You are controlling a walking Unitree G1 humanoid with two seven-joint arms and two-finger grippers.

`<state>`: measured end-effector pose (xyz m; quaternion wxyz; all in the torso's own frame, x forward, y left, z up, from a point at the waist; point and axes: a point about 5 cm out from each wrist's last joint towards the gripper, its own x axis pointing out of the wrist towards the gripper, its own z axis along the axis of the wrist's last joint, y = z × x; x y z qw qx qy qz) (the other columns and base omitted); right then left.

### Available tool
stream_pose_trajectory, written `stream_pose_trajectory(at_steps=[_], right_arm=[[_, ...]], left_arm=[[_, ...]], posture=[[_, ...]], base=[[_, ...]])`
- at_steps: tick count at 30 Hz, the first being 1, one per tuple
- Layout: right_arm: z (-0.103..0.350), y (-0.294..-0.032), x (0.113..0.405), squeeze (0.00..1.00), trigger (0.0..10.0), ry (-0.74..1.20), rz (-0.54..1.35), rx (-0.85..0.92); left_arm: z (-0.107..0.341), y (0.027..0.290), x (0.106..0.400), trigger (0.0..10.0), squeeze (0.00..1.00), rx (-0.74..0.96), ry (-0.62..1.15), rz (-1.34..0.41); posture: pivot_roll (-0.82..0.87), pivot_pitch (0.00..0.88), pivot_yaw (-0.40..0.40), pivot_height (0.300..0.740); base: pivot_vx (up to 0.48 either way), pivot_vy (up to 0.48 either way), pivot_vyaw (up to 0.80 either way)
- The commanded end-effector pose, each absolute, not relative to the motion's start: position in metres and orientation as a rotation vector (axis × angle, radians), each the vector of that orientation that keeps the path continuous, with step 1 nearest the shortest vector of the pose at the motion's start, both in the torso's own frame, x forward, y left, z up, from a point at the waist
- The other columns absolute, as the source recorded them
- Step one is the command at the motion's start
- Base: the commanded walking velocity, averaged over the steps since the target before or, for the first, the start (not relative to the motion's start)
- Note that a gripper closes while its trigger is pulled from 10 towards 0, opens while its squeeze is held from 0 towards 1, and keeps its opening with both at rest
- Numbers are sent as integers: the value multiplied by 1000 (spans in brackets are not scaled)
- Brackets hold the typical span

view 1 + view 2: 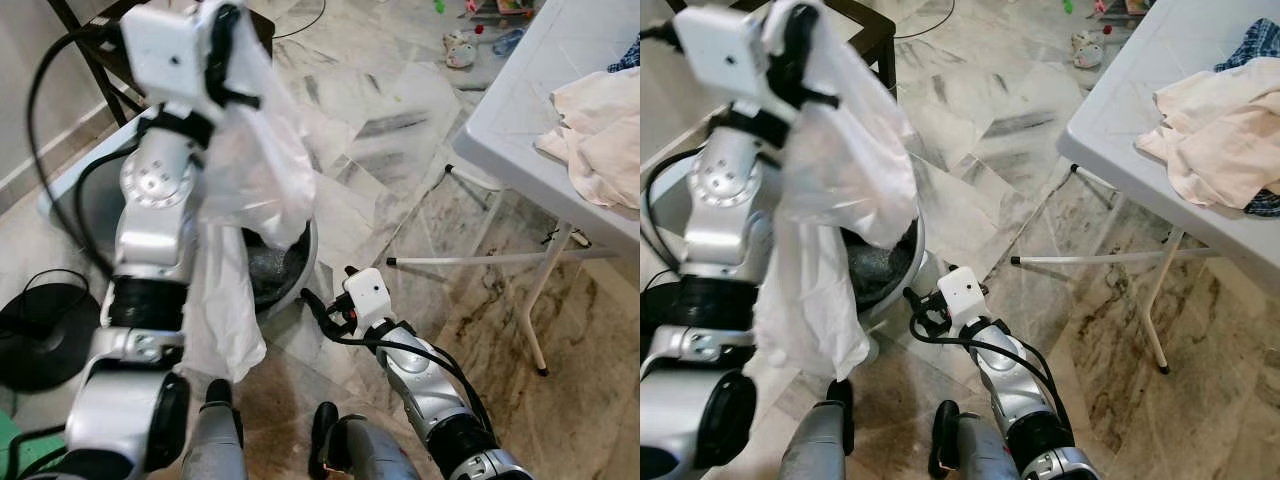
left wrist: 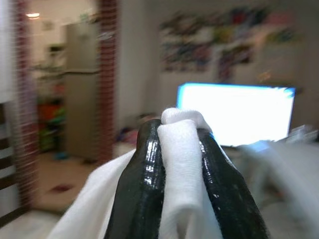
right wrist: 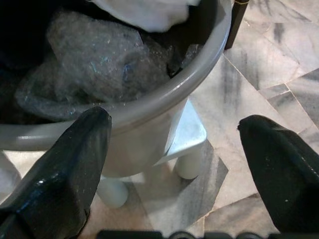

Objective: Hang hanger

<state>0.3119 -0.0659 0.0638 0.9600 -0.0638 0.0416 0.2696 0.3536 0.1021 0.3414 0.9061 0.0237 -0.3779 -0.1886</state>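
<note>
Left wrist view, left gripper (image 2: 180, 149) clenched on white garment (image 2: 177, 164), right gripper (image 3: 174, 144) spread beside basin (image 3: 164, 94)

Floor (image 1: 400, 110): grey-veined marble tiles, glossy.
Counter (image 1: 520, 110): white plastic folding type, thin white legs, at right.
Dark frame (image 1: 90, 50): furniture legs, far left.
Wall (image 2: 134, 59): pale, w/ blurred colourful decor; bright screen (image 2: 234, 114) below.

We are in a lived-in home. The marble floor (image 1: 400, 100) runs under a white folding worktop (image 1: 520, 130) heaped with laundry (image 1: 600, 140). Beyond the worktop's far end, small shoes (image 1: 460, 50) and toys lie scattered. Near its legs stands a round basin (image 3: 164, 94) holding washing.
</note>
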Motion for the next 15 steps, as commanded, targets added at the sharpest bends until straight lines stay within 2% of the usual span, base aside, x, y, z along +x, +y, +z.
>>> stream_pose_trajectory(at_steps=[1,5,9,12,15], right_arm=[[54,-70,308,0,10000,122,524,-117],[55,-69,310,0,10000,123,519,-115],[56,-68,313,0,10000,119,521,-117],[56,-67,314,0,10000,120,523,-118],[55,-67,313,0,10000,122,529,-120]], left_arm=[[376,79,331,0,0,31,-926,-517],[398,65,316,0,0,0,-1010,-597],[413,63,301,0,0,-46,-1079,-625],[411,67,300,0,0,-34,-1065,-620],[385,81,302,0,0,-11,-976,-583]], posture=[[269,306,-110,740],[283,296,-110,740],[297,294,-118,740],[302,296,-126,740],[303,301,-133,740]], base=[[0,0,0],[0,0,0],[0,0,0],[0,0,0],[0,0,0]])
